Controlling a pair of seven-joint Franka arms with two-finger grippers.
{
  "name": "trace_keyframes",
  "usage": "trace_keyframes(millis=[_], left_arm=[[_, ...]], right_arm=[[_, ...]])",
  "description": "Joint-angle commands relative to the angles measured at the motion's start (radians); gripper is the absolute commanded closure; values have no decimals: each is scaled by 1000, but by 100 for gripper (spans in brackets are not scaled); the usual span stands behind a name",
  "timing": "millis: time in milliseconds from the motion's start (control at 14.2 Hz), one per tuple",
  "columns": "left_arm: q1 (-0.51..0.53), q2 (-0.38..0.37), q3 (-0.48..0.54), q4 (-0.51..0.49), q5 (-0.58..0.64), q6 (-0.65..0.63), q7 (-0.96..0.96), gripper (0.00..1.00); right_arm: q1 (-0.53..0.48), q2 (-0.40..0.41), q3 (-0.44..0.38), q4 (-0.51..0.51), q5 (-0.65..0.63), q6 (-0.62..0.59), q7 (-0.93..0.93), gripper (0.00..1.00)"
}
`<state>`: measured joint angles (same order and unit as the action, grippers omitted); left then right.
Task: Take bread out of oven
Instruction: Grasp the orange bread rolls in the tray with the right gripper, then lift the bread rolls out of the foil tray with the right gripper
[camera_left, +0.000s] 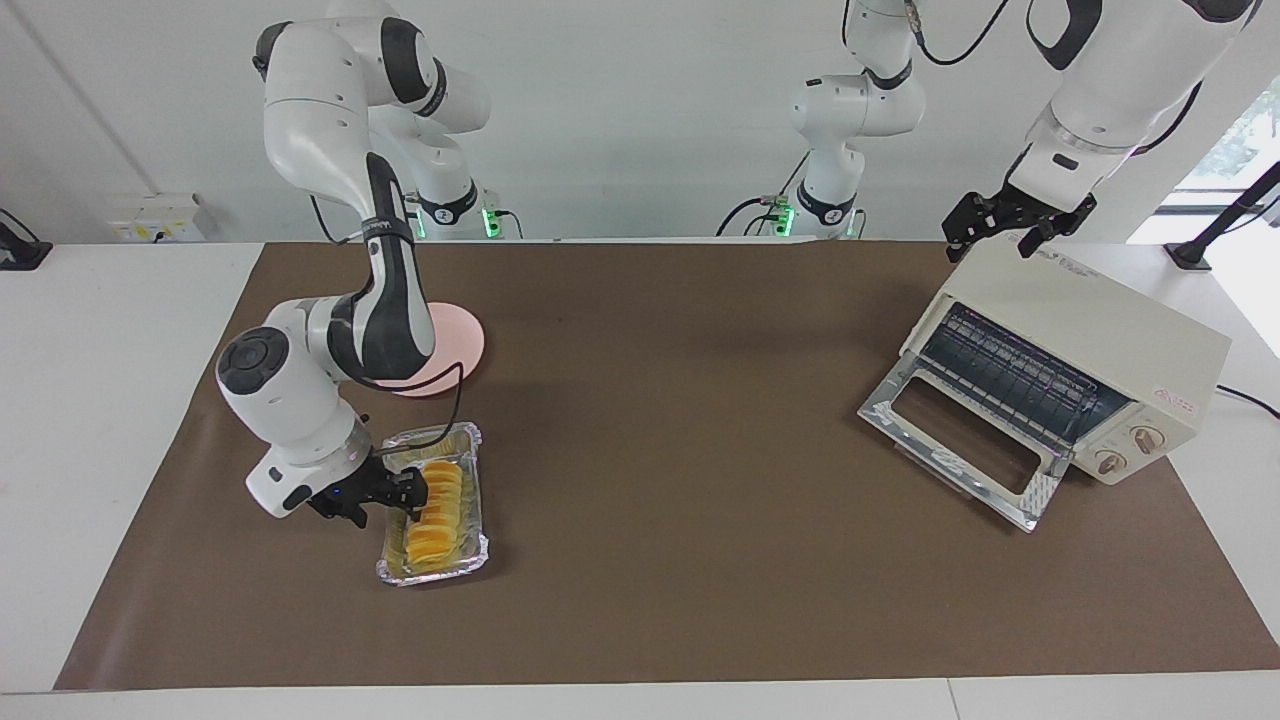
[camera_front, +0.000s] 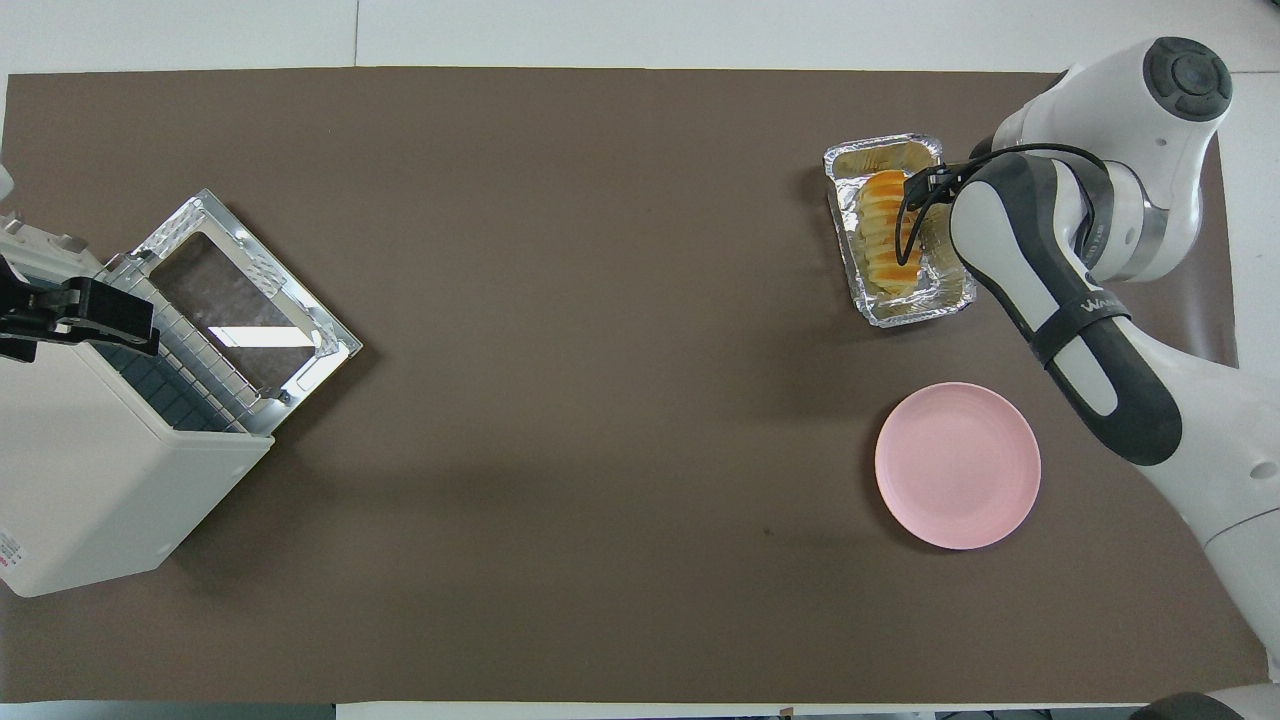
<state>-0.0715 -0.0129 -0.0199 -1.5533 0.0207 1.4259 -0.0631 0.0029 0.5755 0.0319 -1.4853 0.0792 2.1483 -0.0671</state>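
Note:
The bread (camera_left: 440, 510) is a golden ridged loaf lying in a crinkled foil tray (camera_left: 480, 470) toward the right arm's end of the table; it also shows in the overhead view (camera_front: 880, 230). My right gripper (camera_left: 412, 495) is low at the loaf's side, touching it or nearly so. The cream-white oven (camera_left: 1100, 320) stands at the left arm's end with its glass door (camera_left: 960, 440) dropped open and its wire rack (camera_left: 1010, 375) bare. My left gripper (camera_left: 1000, 240) is open, empty and just above the oven's top.
A round pink plate (camera_front: 957, 465) lies nearer to the robots than the foil tray (camera_front: 880, 150), partly covered by the right arm in the facing view. A brown mat covers the table between the tray and the oven (camera_front: 100, 470).

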Motion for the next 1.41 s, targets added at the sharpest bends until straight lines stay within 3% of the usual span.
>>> trace_keyframes(millis=[0,494,777,989,1059,1130,1201,1271,1342], left_arm=[[12,-30,-5,-37,-15,24,3,0],[12,-30,-5,-37,-15,24,3,0],[12,-30,-3,-37,-15,22,3,0],[12,-29,-5,-37,-15,24,3,0],[12,-30,-3,-37,-15,24,3,0],[12,-30,-3,-37,-15,24,3,0],[12,-30,-3,-37,-15,24,3,0],[12,-30,-5,-37,-15,24,3,0],[12,-30,-5,-37,-15,22,3,0]], right_arm=[[22,-19,3,10,7,-42,23,0],[77,-32,-3,-52,-27,-9,41,0],[83,-48,-6,-170,-55,143,44,0],[83,-49,-4,-185,-64,157,46,1],[83,-51,-4,-197,-64,179,47,12],[81,-55,-3,-216,-64,203,46,37],[83,-58,-3,-222,-64,209,47,80],[83,-60,-3,-221,-64,208,47,100],[83,-59,-1,-217,-64,208,52,100]])
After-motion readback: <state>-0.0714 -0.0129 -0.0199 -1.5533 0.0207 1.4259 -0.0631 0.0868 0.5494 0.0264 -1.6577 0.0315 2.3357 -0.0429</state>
